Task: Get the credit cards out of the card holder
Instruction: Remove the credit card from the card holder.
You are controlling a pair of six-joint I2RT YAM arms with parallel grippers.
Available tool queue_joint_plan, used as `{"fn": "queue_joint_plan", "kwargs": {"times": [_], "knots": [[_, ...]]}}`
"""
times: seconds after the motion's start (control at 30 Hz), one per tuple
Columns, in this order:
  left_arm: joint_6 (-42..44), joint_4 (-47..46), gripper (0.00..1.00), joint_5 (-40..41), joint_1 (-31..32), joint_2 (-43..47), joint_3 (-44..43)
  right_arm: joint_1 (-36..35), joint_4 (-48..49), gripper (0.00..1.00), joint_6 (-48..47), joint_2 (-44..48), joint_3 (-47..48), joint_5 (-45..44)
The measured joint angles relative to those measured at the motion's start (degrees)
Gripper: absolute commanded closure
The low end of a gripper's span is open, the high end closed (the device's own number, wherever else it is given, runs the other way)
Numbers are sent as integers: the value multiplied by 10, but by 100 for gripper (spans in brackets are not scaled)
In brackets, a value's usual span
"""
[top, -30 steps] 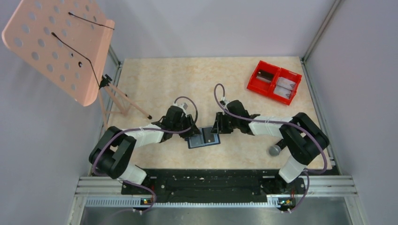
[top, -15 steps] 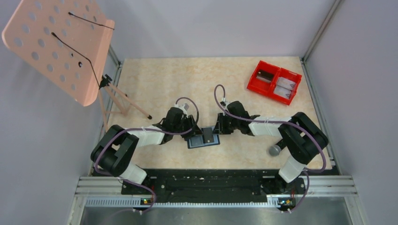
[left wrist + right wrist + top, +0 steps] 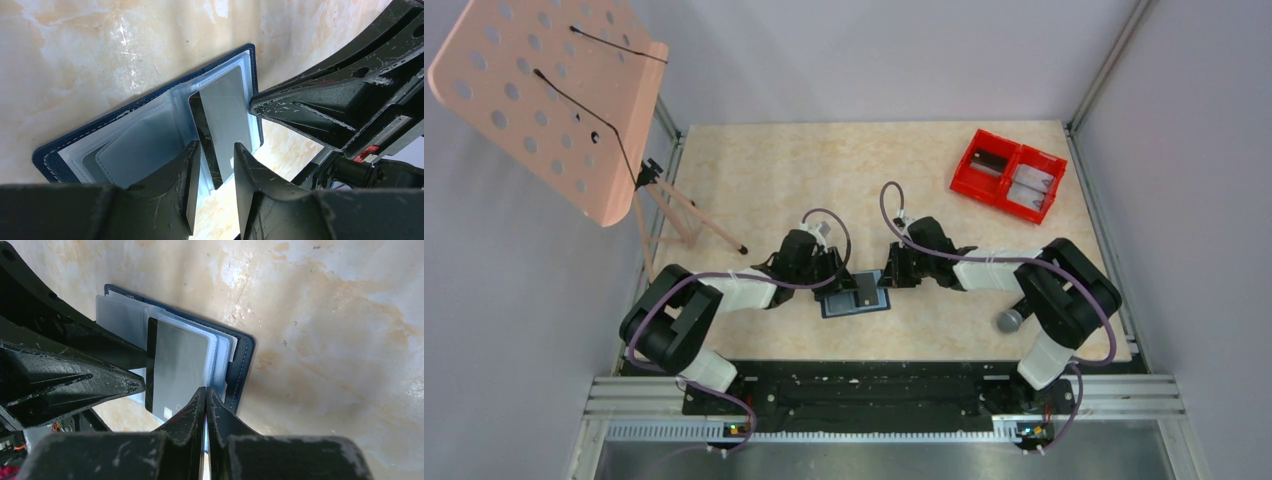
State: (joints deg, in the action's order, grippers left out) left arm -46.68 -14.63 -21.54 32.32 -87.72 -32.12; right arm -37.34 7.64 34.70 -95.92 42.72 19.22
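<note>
The card holder [image 3: 848,306] lies open on the table between my grippers, navy outside, light blue-grey inside [image 3: 135,145] [image 3: 240,365]. A pale grey credit card [image 3: 227,115] [image 3: 180,365] sticks out of its pocket, its dark magnetic stripe showing. My left gripper [image 3: 839,283] [image 3: 216,190] is open, its fingers either side of the card's free end. My right gripper [image 3: 886,283] [image 3: 206,395] is shut, its tips pressed on the wallet's edge beside the card; it also shows in the left wrist view [image 3: 320,105].
A red two-compartment bin [image 3: 1009,175] stands at the back right. A microphone with a round grey head [image 3: 1009,321] lies by the right arm's base. A pink perforated stand [image 3: 554,100] on thin legs [image 3: 689,215] is at the back left.
My left gripper has moved a little to the right, closer over the wallet. The right gripper and wallet have hardly moved.
</note>
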Motion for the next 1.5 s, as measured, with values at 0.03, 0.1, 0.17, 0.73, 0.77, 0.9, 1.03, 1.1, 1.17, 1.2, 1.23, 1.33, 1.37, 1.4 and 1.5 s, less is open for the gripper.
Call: {"fn": "queue_joint_plan", "kwargs": {"times": [0.03,0.1,0.17,0.73,0.77,0.9,1.03,1.1,1.17,1.2,1.23,1.33,1.37,1.4,1.5], "knots": [[-1,0,64,-1,0,0,0,0,1,100,0,-1,0,1],[-2,-1,65,-2,0,0,0,0,2,100,0,-2,0,1],[-4,-2,66,-3,0,0,0,0,2,100,0,-2,0,1],[-37,-20,88,-16,-2,-11,15,3,25,100,13,-3,-11,5],[-41,-21,92,-17,-3,-13,16,3,25,100,14,-3,-11,5],[-55,-33,100,-19,-4,-15,25,4,31,100,16,-3,-15,5],[-62,-47,100,-22,-7,-14,33,7,38,100,22,-2,-20,6],[-64,-52,100,-23,-10,-14,37,10,47,100,26,0,-27,8],[-63,-52,100,-23,-14,-10,38,16,54,100,30,2,-34,10],[-63,-51,100,-22,-16,-7,40,17,56,100,31,5,-38,12],[-61,-51,100,-22,-19,-3,42,20,58,100,33,7,-41,13],[-59,-50,100,-21,-26,10,52,26,59,100,37,13,-49,15],[-58,-50,100,-20,-28,14,56,26,59,100,38,13,-50,14],[-57,-49,100,-20,-30,16,58,27,61,100,40,14,-52,14],[-57,-49,100,-21,-31,19,64,27,61,100,44,15,-52,15]]}}
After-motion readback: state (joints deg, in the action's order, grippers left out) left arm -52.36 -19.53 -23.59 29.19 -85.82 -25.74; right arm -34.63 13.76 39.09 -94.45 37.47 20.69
